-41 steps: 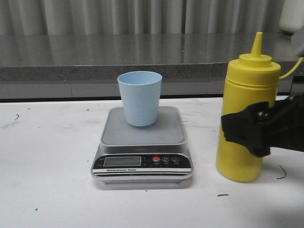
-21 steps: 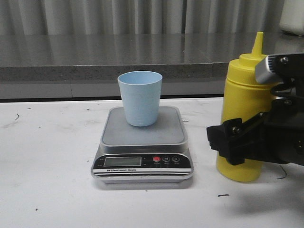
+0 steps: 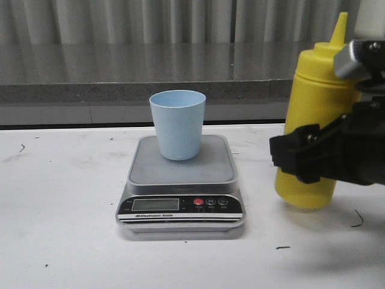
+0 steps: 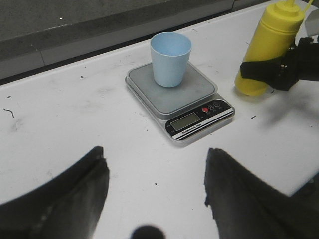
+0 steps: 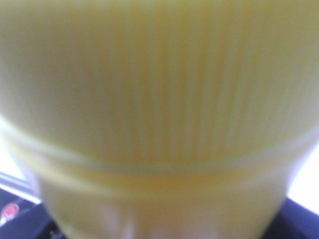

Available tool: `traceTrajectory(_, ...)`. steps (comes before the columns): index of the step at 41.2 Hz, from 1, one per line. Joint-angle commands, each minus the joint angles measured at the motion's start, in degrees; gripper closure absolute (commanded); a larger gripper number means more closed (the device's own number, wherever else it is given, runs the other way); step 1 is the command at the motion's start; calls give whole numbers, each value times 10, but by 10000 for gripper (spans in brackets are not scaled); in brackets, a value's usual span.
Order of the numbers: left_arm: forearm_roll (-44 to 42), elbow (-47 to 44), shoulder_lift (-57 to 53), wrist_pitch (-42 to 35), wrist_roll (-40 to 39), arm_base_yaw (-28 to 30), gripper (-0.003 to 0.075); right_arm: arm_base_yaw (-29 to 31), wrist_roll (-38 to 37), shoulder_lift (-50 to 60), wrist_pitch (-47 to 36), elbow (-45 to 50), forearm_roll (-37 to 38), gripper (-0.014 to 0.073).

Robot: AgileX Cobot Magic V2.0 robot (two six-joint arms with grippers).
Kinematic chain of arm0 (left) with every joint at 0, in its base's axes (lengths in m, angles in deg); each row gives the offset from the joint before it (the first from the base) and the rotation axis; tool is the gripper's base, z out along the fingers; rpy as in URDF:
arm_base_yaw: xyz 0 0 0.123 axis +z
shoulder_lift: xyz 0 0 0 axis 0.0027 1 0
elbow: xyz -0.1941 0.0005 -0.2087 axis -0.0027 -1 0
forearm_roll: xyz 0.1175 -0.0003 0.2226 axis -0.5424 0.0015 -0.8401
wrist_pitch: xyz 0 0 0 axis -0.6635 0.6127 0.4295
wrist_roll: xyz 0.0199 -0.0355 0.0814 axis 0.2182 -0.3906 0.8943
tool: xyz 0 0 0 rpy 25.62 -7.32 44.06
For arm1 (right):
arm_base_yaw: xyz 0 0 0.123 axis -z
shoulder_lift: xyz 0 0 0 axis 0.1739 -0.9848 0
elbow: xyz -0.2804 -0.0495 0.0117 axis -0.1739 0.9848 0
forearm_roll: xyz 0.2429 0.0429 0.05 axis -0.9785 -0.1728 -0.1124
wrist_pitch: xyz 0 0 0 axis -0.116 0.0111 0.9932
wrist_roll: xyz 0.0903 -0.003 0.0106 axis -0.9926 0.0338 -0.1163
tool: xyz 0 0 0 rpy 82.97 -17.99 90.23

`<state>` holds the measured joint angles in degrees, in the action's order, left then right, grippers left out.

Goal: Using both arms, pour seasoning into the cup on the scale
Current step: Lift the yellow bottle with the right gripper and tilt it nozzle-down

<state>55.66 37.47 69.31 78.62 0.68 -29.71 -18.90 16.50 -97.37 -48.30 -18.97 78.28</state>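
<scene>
The yellow seasoning bottle [image 3: 313,90] hangs just above the table at the right, leaning slightly, nozzle up. My right gripper [image 3: 304,159] is shut on its lower body. In the right wrist view the bottle [image 5: 159,99] fills the frame, blurred. The pale blue cup [image 3: 177,123] stands upright on the silver scale [image 3: 180,171] in the middle, left of the bottle. In the left wrist view my left gripper [image 4: 155,169] is open and empty above the bare table, well short of the scale [image 4: 199,92], the cup [image 4: 171,57] and the bottle [image 4: 274,35]. The left gripper does not show in the front view.
A white table [image 3: 60,211] carries everything. A grey stone ledge [image 3: 120,78] runs along the back, with a corrugated wall behind it. A white object [image 3: 370,18] stands on the ledge at the far right.
My right gripper has closed round the bottle and lifted it; the bottle now sits higher in the front view and a little further right. Cup and scale have not moved.
</scene>
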Motion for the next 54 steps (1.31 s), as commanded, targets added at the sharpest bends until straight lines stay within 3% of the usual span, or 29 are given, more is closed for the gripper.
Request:
traceTrajectory(1, 6, 13, 6, -42, -5, -1, 300, 2, 2, 74, -14, -10, -4, 220)
traceTrajectory(7, 6, 13, 6, -42, -5, -1, 300, 2, 48, 159, 116, -36, -20, 220)
traceTrajectory(11, 6, 13, 6, -42, -5, -1, 300, 2, 113, 207, 251, -81, -28, 220)
traceTrajectory(23, 6, 13, 6, -42, -5, -1, 300, 2, 276, 233, 643, -316, -34, 220)
traceTrajectory(33, 6, 13, 6, -42, -5, -1, 300, 2, 281, 154, 872, -506, 85, 220)
traceTrajectory(42, 6, 13, 6, -42, -5, -1, 300, 1, 272, 65, 1012, -621, 256, 220)
traceTrajectory(54, 6, 13, 6, -42, -5, -1, 300, -8, 302, -9, 1037, -653, 422, 220)
